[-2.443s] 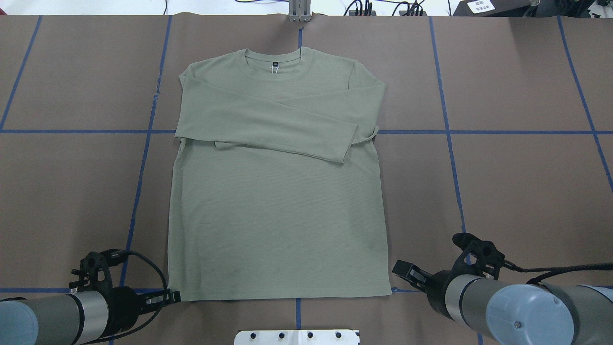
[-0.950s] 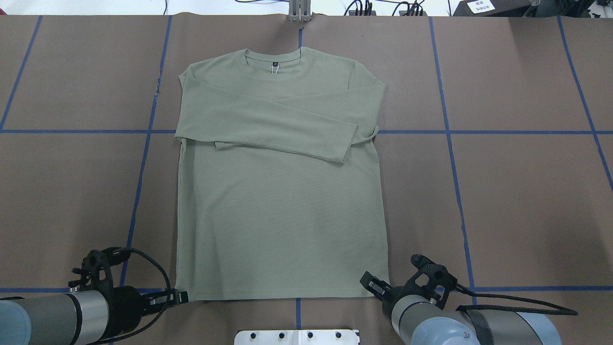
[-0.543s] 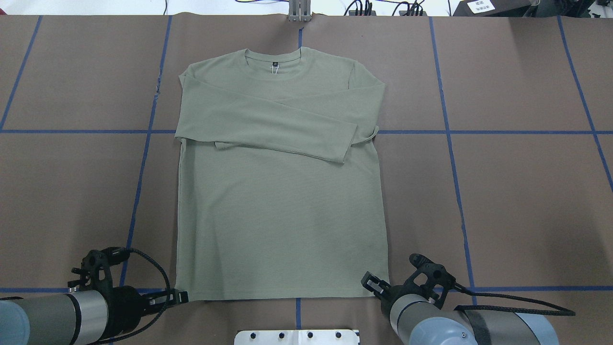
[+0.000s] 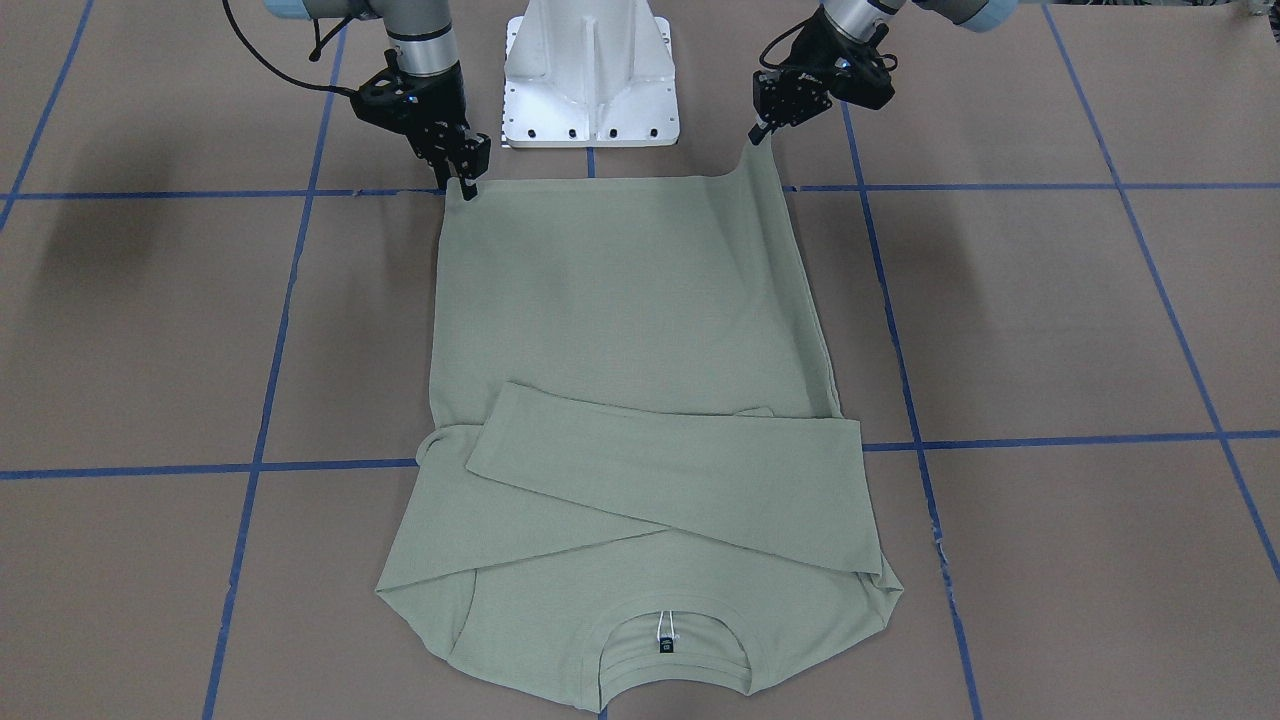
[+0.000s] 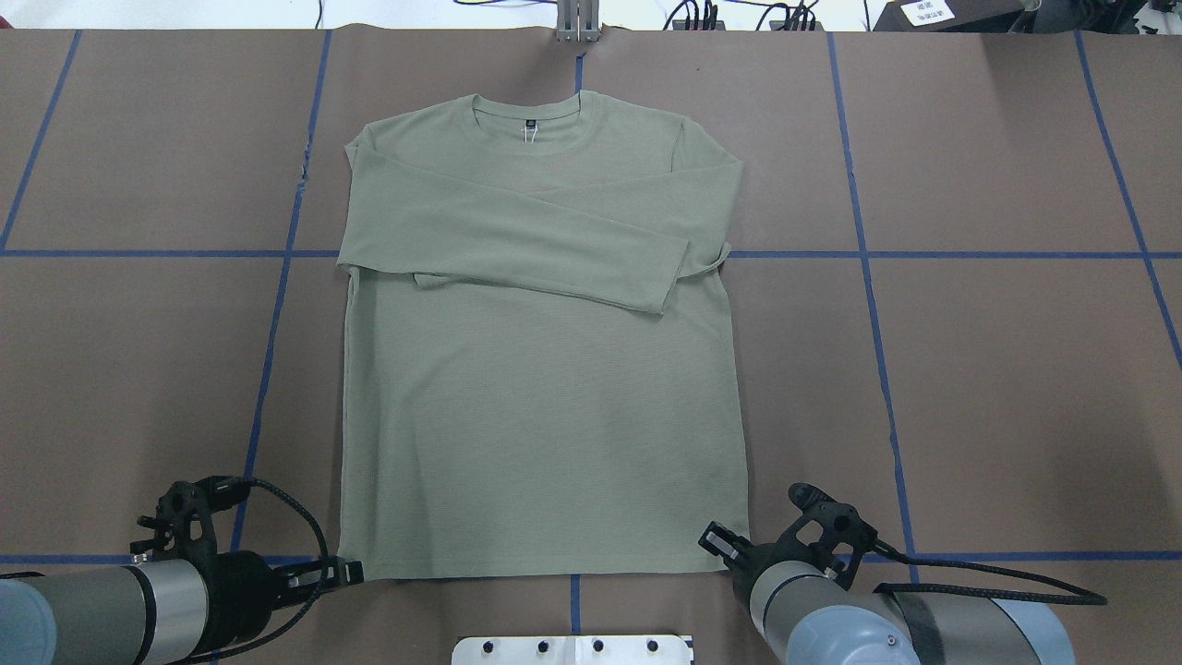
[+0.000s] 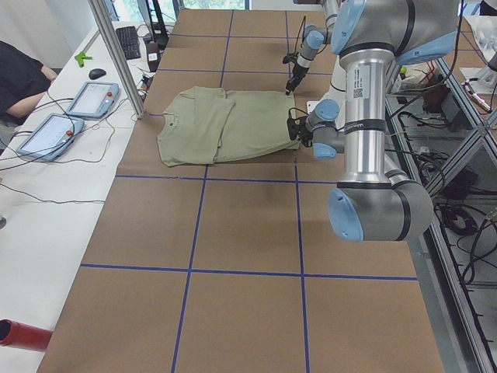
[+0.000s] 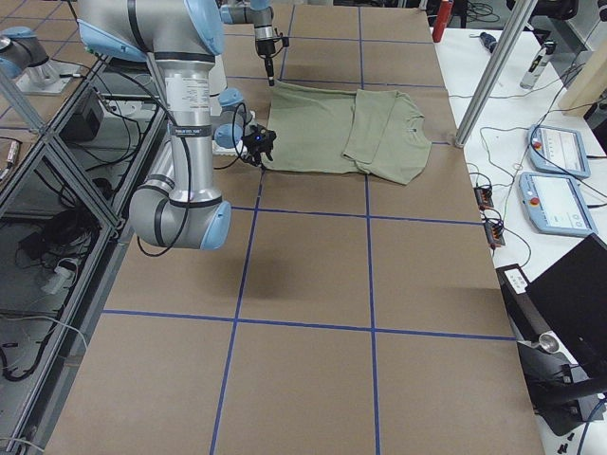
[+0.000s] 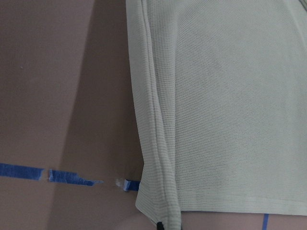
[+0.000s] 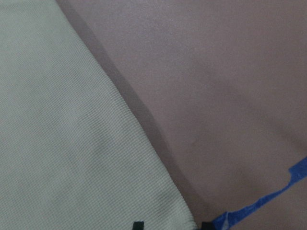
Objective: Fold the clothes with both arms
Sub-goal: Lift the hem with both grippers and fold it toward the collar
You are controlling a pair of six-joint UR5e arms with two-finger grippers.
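The sage-green long-sleeved shirt point(image 5: 545, 416) lies flat on the brown table point(image 5: 1016, 369) with its sleeves crossed over the chest. Its long axis runs straight away from the robot, hem nearest and collar point(image 5: 531, 109) farthest. The left gripper point(image 4: 760, 132) is clamped on the hem's left corner, tenting it upward, while the right gripper point(image 4: 468, 188) sits at the right corner, its fingertips point(image 9: 138, 225) seemingly apart around it, so the fold should go forward toward the collar.
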